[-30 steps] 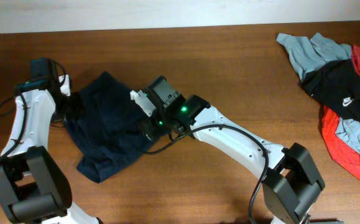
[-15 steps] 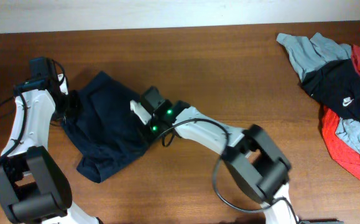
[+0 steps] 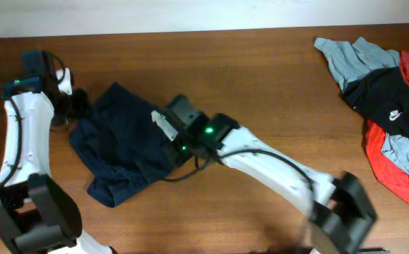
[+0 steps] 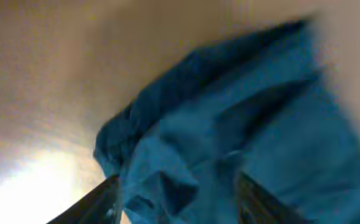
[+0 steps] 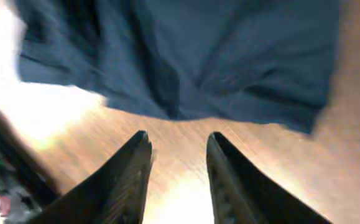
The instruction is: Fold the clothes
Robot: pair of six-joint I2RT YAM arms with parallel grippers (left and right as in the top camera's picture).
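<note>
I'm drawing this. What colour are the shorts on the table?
Dark navy blue, plain; the cloth shorts show best in the overhead view.

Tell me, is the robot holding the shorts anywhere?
No, nothing is held. The right tool is open over bare table beside the shorts; the left tool is open too.

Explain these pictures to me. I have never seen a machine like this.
Two robot arms work at a wooden table. The wide picture looks down from above; the other two come from a camera on each wrist, looking past that arm's jaws. The left arm and right arm both reach a pair of navy shorts lying crumpled on the table. Grey, black and red garments lie piled apart. Both sets of jaws stand open; bare wood shows between the right ones, so they hold nothing.
</note>
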